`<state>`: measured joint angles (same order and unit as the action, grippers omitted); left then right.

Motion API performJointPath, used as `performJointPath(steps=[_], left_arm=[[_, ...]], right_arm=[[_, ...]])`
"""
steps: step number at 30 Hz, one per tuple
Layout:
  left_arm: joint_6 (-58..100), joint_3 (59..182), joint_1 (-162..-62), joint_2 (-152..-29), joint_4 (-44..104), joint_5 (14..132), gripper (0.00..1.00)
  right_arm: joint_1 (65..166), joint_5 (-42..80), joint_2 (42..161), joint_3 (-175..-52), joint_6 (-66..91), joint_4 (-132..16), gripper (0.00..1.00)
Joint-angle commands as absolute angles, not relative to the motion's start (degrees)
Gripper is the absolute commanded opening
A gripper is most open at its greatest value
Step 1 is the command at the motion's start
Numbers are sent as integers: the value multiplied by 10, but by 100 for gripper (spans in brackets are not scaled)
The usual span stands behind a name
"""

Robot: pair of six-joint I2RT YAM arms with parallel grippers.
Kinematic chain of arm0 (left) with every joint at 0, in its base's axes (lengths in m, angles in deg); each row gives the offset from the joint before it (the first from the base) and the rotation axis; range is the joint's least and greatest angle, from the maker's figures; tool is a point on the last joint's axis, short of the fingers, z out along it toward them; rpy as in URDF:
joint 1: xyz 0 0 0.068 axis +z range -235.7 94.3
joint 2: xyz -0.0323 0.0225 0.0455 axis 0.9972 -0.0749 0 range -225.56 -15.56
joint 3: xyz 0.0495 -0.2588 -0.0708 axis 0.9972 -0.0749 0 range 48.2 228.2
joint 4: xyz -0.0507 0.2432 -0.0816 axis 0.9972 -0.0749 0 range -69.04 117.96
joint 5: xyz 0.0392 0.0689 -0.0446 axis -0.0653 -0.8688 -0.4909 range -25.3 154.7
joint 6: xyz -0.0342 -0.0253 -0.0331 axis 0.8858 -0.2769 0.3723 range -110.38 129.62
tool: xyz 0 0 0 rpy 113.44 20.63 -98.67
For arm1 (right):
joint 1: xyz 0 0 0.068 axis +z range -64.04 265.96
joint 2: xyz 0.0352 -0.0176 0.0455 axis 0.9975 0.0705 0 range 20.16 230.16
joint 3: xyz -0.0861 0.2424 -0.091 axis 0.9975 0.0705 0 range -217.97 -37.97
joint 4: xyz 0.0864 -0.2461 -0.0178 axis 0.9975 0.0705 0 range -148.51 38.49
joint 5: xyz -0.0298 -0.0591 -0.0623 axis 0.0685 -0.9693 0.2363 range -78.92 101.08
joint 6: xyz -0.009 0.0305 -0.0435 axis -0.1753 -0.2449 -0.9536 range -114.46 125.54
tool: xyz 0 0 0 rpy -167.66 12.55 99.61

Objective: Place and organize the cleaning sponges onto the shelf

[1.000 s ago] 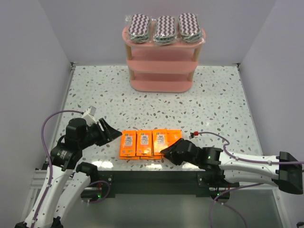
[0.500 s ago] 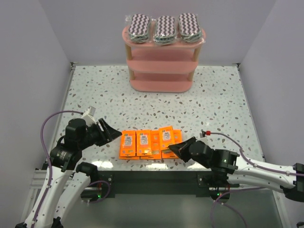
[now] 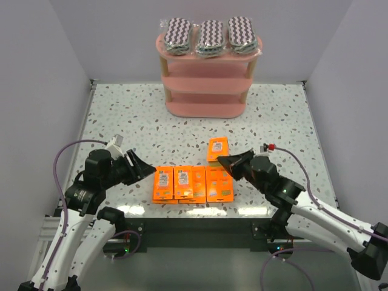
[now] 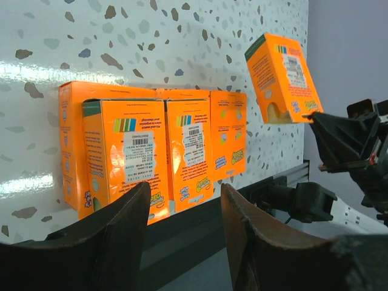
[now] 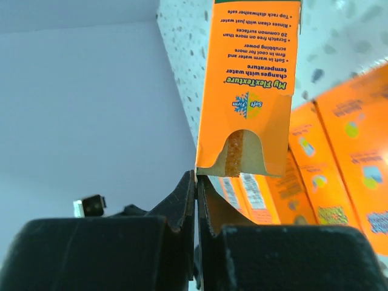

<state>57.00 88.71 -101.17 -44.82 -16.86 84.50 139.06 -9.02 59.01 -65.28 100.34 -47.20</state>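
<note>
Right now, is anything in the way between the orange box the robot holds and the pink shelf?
Nothing visible is. Only speckled table lies between the orange packet, pinched by the right gripper, and the pink shelf. Three zigzag sponge packs fill the top board; the lower two boards look free.

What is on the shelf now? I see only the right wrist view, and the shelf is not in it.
Observer: Three zigzag packs lie side by side on the top board of the pink shelf, at the far end of the table.
Operator: Is the left end effector holding something?
Observer: No. The left end effector stands open and holds nothing, next to the row of orange boxes.
Operator: Is my box off the table?
Observer: It seems so. In the left wrist view, the orange box in the right end effector hangs tilted, apart from the row.
</note>
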Motion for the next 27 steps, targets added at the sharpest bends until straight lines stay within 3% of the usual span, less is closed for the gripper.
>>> performJointPath(steps=[1, 7, 14, 27], left_arm=[[570, 908, -1013, -454, -145, 857, 55], [569, 911, -1013, -456, -141, 858, 55], [569, 907, -1013, -461, -130, 860, 55], [566, 914, -1013, -483, -112, 859, 55]], right_arm=[[1294, 54, 664, -714, 917, -630, 0], [1157, 240, 807, -808, 872, -779, 0], [1076, 318, 915, -915, 879, -883, 0], [1015, 355, 1085, -1090, 864, -824, 0]])
